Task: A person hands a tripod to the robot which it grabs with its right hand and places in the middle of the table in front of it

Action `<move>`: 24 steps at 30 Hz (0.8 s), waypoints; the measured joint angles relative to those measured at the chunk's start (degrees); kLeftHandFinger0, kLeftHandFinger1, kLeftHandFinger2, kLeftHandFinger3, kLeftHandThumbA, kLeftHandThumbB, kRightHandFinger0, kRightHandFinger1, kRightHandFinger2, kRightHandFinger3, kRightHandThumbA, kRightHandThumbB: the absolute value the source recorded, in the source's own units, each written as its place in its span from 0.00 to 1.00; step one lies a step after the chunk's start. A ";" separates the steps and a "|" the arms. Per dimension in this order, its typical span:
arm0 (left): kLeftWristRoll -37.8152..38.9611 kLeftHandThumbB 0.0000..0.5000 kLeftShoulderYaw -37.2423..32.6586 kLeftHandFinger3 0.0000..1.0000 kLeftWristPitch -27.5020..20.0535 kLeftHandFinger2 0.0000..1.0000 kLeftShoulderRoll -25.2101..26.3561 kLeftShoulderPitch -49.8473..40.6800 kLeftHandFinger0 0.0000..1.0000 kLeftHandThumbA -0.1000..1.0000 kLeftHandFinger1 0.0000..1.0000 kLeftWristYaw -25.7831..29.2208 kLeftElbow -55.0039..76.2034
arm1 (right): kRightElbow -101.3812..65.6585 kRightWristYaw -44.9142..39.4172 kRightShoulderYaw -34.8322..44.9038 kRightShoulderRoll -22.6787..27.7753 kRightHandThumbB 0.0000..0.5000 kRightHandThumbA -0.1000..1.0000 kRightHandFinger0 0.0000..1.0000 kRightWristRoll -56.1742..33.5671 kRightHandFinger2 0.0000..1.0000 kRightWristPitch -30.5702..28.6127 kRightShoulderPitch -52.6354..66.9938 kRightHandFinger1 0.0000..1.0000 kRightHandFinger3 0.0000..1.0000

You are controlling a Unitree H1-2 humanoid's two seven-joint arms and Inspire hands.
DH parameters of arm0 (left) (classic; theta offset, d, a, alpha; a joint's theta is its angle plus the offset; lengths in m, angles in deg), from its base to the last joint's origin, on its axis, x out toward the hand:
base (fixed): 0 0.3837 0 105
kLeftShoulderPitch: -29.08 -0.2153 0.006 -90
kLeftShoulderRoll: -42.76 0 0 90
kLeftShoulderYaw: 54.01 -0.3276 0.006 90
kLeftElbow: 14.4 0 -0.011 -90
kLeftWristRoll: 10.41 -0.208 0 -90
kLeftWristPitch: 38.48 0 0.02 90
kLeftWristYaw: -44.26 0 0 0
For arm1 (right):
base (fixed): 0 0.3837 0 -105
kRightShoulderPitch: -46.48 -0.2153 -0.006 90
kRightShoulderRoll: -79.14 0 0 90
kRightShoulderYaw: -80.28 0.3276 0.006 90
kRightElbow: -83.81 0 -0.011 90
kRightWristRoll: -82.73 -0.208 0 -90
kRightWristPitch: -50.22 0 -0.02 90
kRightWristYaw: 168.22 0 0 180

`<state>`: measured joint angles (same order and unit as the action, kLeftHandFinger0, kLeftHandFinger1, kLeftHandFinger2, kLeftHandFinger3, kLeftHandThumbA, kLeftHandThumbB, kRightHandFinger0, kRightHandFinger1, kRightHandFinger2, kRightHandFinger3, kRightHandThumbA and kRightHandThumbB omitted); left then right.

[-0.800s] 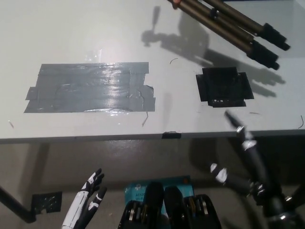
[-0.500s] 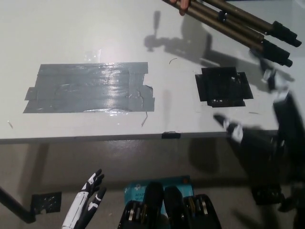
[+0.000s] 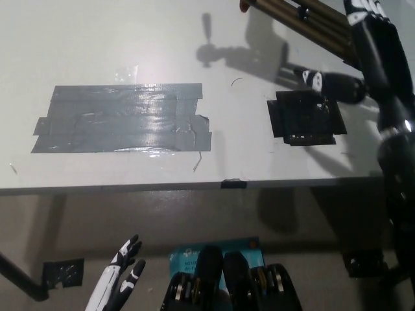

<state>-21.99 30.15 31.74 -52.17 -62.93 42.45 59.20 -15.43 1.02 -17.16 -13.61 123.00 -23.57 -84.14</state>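
The tripod (image 3: 305, 21), bronze legs folded together, hangs over the table's far right, held at its upper end by a person's fingers (image 3: 244, 6) at the top edge. My black right hand (image 3: 363, 52) is raised up against the tripod's legs, fingers spread, thumb sticking out to the left over the black tape; it covers the leg tips. It has not closed on the legs. My white left hand (image 3: 120, 282) rests low at the bottom left, below the table edge, fingers apart.
A large patch of grey tape (image 3: 123, 118) lies on the white table (image 3: 97, 39) left of centre. A smaller black tape square (image 3: 305, 118) lies at the right. A black tape tab (image 3: 233, 183) marks the front edge.
My right arm has swung up from below the table's front edge to the tripod's legs at the top right. The tripod has shifted slightly up and away. The left hand stayed put.
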 measured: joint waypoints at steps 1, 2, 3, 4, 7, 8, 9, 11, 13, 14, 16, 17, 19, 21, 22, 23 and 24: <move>-0.04 0.48 0.01 1.00 -0.10 1.00 0.00 -0.19 1.00 0.91 1.00 0.00 0.00 | 1.78 -0.05 -0.29 0.00 0.77 0.94 1.00 0.50 1.00 0.59 -0.73 1.00 1.00; -0.08 0.48 0.02 1.00 -0.20 1.00 0.00 -0.36 1.00 0.90 1.00 0.00 0.00 | 3.59 -0.08 -0.59 -0.01 0.77 0.94 1.00 0.87 1.00 1.09 -1.36 1.00 1.00; -0.10 0.48 0.02 1.00 -0.23 1.00 0.00 -0.42 1.00 0.90 1.00 0.00 0.00 | 4.54 -0.10 -0.74 -0.01 0.77 0.94 1.00 1.04 1.00 1.38 -1.78 1.00 1.00; -0.14 0.47 0.04 1.00 -0.40 1.00 0.00 -0.61 1.00 0.90 1.00 0.00 0.00 | 7.34 -0.11 -1.07 -0.02 0.77 0.94 1.00 1.45 1.00 2.12 -3.05 1.00 1.00; -0.32 0.47 0.04 1.00 -0.76 1.00 0.00 -0.71 1.00 0.90 1.00 0.00 0.00 | 12.57 -0.09 -1.57 0.04 0.78 0.94 1.00 2.07 1.00 3.45 -5.78 1.00 1.00; -0.34 0.47 0.04 1.00 -0.78 1.00 0.00 -0.70 1.00 0.90 1.00 0.00 0.01 | 13.23 -0.08 -1.64 0.05 0.78 0.94 1.00 2.11 1.00 3.58 -6.12 1.00 1.00; -0.35 0.48 0.03 1.00 -0.82 1.00 0.00 -0.68 1.00 0.91 1.00 0.00 0.01 | 14.26 -0.08 -1.73 0.06 0.80 0.95 1.00 2.17 1.00 3.76 -6.68 1.00 1.00; -0.38 0.47 0.04 1.00 -0.87 1.00 0.00 -0.69 1.00 0.91 1.00 -0.01 0.10 | 18.87 0.10 -2.29 0.08 0.79 0.94 1.00 2.43 1.00 4.49 -8.97 1.00 1.00; -0.39 0.47 0.03 1.00 -0.87 1.00 0.00 -0.69 1.00 0.92 1.00 -0.01 0.23 | 21.83 0.22 -2.57 0.07 0.79 0.94 1.00 2.48 1.00 4.80 -10.42 1.00 1.00; -0.39 0.47 0.03 1.00 -0.87 1.00 0.00 -0.69 1.00 0.92 1.00 -0.01 0.23 | 21.83 0.22 -2.57 0.07 0.80 0.94 1.00 2.48 1.00 4.80 -10.42 1.00 1.00; -0.39 0.47 0.02 1.00 -0.87 1.00 0.00 -0.68 1.00 0.92 1.00 -0.03 0.33 | 25.59 0.48 -2.90 0.07 0.79 0.94 1.00 2.49 1.00 4.93 -12.50 1.00 1.00; -0.39 0.47 0.01 1.00 -0.87 1.00 0.00 -0.68 1.00 0.92 1.00 -0.03 0.35 | 27.11 0.65 -3.13 0.08 0.80 0.95 1.00 2.49 1.00 4.95 -13.60 1.00 1.00; -0.39 0.45 0.00 1.00 -0.87 1.00 0.00 -0.67 1.00 0.90 1.00 -0.04 0.43 | 28.81 0.82 -3.32 0.08 0.81 0.96 1.00 2.49 1.00 4.96 -14.79 1.00 1.00; -0.37 0.45 0.01 1.00 -0.87 1.00 0.00 -0.62 1.00 0.90 1.00 -0.06 0.53 | 31.93 1.03 -4.02 0.13 0.82 0.96 1.00 2.51 1.00 4.96 -17.16 1.00 1.00; -0.37 0.45 0.01 1.00 -0.87 1.00 0.00 -0.62 1.00 0.90 1.00 -0.06 0.53 | 31.93 1.03 -4.02 0.13 0.82 0.96 1.00 2.51 1.00 4.96 -17.16 1.00 1.00; -0.34 0.46 0.01 1.00 -0.87 1.00 0.00 -0.55 1.00 0.90 1.00 -0.09 0.54 | 34.20 1.04 -4.65 0.16 0.83 0.95 1.00 2.53 1.00 4.98 -18.67 1.00 1.00; -0.35 0.47 0.00 1.00 -0.87 1.00 0.00 -0.50 1.00 0.92 1.00 -0.09 0.54 | 35.63 1.05 -5.16 0.19 0.84 0.94 1.00 2.56 1.00 5.00 -19.81 1.00 1.00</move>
<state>-22.34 30.16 30.87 -52.17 -63.44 42.36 59.74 20.20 2.07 -22.33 -13.42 125.56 -18.57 -103.95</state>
